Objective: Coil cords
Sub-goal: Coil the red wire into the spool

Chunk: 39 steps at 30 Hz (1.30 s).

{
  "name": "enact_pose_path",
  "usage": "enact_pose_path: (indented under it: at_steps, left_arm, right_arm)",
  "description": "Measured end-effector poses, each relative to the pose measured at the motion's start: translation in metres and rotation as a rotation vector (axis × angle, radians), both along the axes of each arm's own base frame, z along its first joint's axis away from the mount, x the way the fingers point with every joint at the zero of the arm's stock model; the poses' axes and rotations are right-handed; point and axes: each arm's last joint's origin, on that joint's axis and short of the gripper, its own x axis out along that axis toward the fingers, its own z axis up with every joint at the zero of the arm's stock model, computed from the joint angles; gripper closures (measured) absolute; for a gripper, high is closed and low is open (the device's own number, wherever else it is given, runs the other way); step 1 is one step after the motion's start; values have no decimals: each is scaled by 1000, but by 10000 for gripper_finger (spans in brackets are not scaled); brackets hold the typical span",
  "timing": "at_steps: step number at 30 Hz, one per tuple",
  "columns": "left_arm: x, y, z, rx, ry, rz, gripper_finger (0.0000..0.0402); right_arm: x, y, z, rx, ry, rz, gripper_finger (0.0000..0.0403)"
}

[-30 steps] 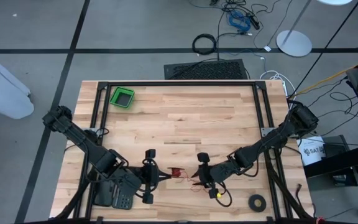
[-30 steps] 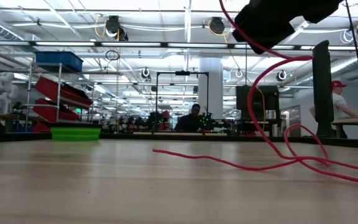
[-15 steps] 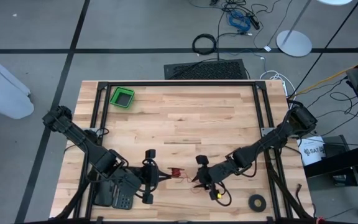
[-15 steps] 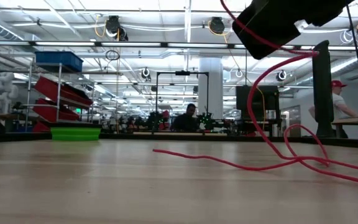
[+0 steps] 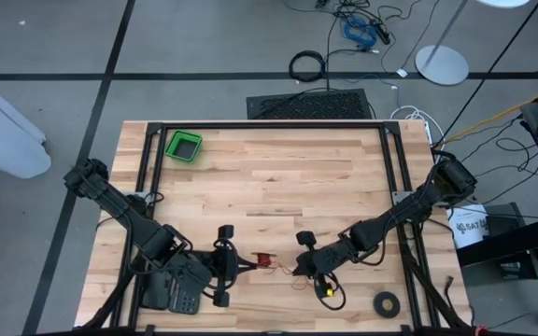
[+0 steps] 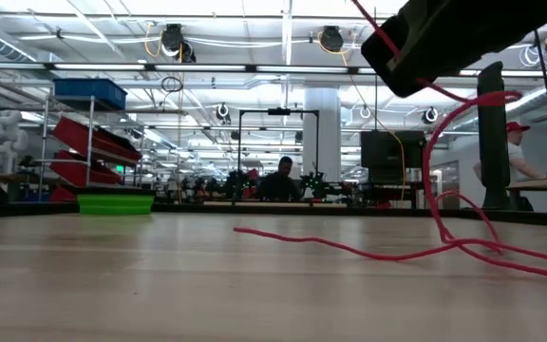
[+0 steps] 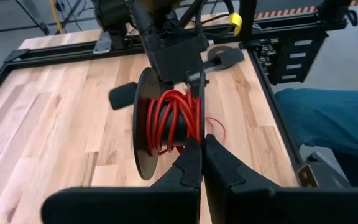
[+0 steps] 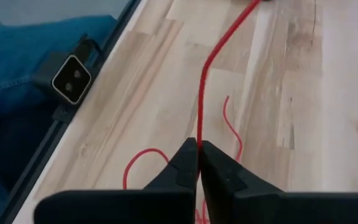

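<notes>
Both arms reach toward each other above the table. The left hand (image 5: 243, 266) is closed; the right hand (image 5: 296, 271) is pinched tight.

table (image 5: 278, 177): pale wood, matt | cord (image 8: 211, 56): smooth red | spool (image 7: 145, 134): matt blk plastic

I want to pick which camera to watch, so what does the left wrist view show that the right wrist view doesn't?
Only the left wrist view shows the black spool with the red cord wound around its core, held at its rim by the shut left hand, with the other arm beyond it. Only the right wrist view shows the right hand shut on a single strand of cord that runs away across the table, with loose loops nearby. Both show the wooden table and blue fabric beside its edge.
</notes>
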Motion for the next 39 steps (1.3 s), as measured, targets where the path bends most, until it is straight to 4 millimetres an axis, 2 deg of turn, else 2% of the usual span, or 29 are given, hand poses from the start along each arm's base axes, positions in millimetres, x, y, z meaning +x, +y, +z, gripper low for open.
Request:
enact_pose_path:
  at_steps: [5,9,16,21,24,31,39]
  left_arm:
    - [-2,0,-3,8,36,-21,398]
    - [-4,1,-5,16,68,-15,398]
    - [-3,1,-7,17,74,-17,398]
    - [-3,1,-6,-18,79,-19,398]
    - [1,-4,-10,-54,91,-67,398]
    - [17,-15,-24,-104,124,-250,398]
    - [33,-9,-37,-133,168,-283,398]
  right_arm:
    - [0,8,24,-51,102,-23,401]
    - [-7,24,48,-131,114,-48,402]
    - [-22,56,95,-208,0,-18,402]
    - [-29,69,123,-289,-129,-21,403]
    - [-29,69,131,-345,-178,-40,403]
    - [-24,64,134,-404,-209,-61,403]
    - [-19,68,142,-433,-313,-35,403]
